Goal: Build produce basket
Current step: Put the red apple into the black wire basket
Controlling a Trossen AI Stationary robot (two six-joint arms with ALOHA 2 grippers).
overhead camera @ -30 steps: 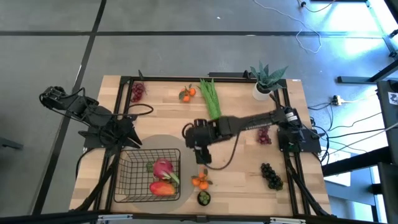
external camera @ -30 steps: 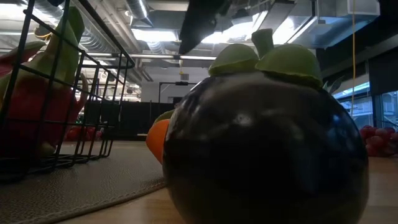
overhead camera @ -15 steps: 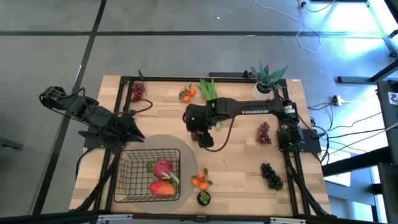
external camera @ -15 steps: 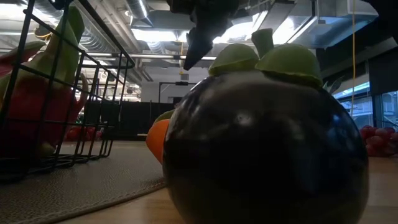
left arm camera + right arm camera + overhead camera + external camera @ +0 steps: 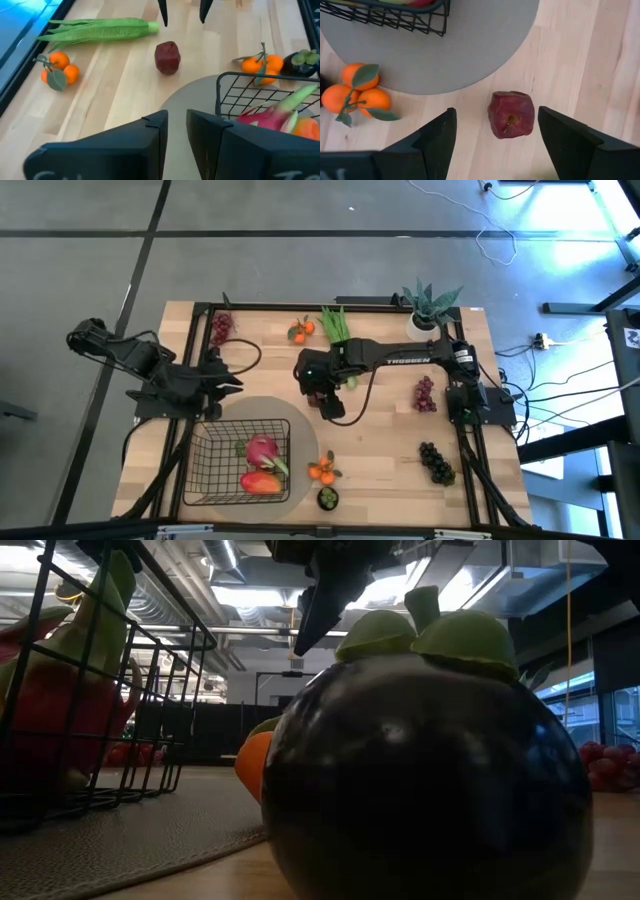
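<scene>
From above, the basket (image 5: 238, 465) sits on a round grey mat (image 5: 250, 412) at the table's near-left, holding a pink dragon fruit (image 5: 262, 449) and a red-orange mango (image 5: 261, 482); the right gripper (image 5: 331, 402) reaches to mid-table beside the long green bunch (image 5: 338, 330), and the left gripper (image 5: 222, 375) hangs just beyond the basket's far edge; tangerines (image 5: 322, 472) and a small dark fruit (image 5: 328, 499) lie right of the basket, dark grapes (image 5: 436, 462) and red grapes (image 5: 426, 393) towards the right side.

At table height, that dark fruit (image 5: 425, 770) fills the frame, so little else reads clearly; a dark finger, probably the right arm's, shows above it.

The left wrist view shows its fingers (image 5: 150, 137) a narrow gap apart with nothing between them; a dark red fruit (image 5: 167, 57) lies on bare wood ahead.

The right wrist view shows fingers (image 5: 437, 137) spread wide, straddling that red fruit (image 5: 511, 114) without touching it, holding nothing.
</scene>
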